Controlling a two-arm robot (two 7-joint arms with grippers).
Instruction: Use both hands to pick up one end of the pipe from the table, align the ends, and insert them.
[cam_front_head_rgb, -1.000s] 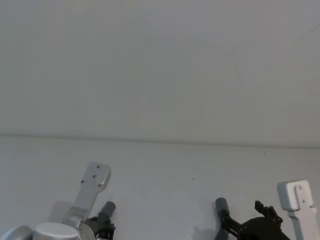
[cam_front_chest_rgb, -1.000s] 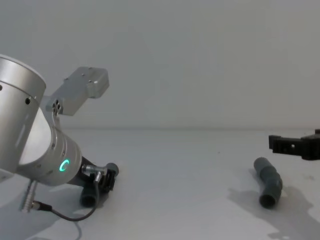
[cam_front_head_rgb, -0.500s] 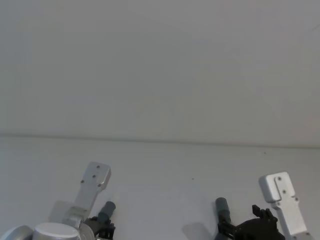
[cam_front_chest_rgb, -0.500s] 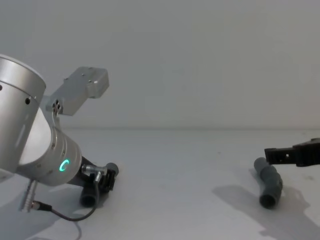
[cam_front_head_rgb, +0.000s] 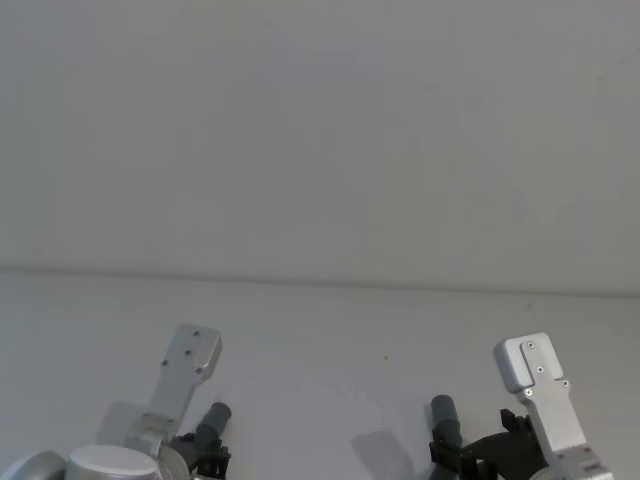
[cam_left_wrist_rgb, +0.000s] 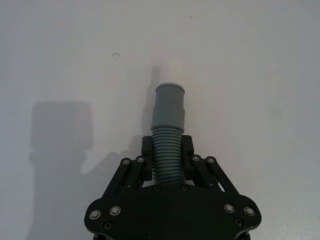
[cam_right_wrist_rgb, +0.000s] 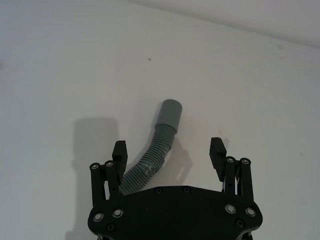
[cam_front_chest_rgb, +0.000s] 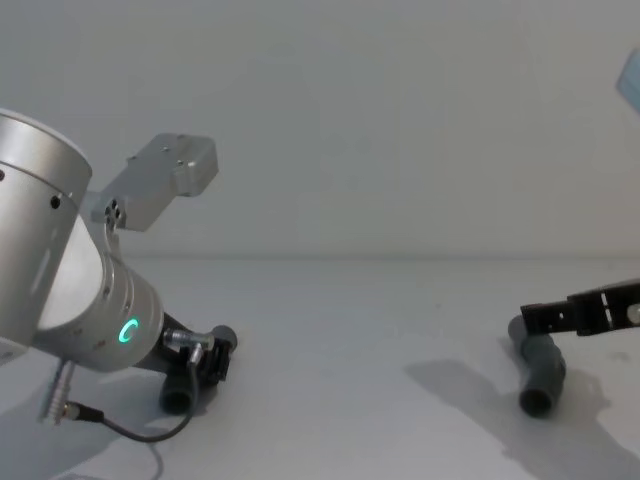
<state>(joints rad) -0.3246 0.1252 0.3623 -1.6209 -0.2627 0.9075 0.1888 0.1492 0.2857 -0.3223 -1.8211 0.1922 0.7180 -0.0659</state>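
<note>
On the table (cam_left_wrist_rgb: 250, 75), left fingers (cam_left_wrist_rgb: 146, 162) clamp one grey-tipped pipe (cam_left_wrist_rgb: 169, 130); wide-open right fingers (cam_right_wrist_rgb: 119, 156) flank the other grey-tipped pipe (cam_right_wrist_rgb: 160, 142).

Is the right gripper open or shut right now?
Open: the right gripper has its fingers spread wide, the bent pipe piece lying on the table between them.
</note>
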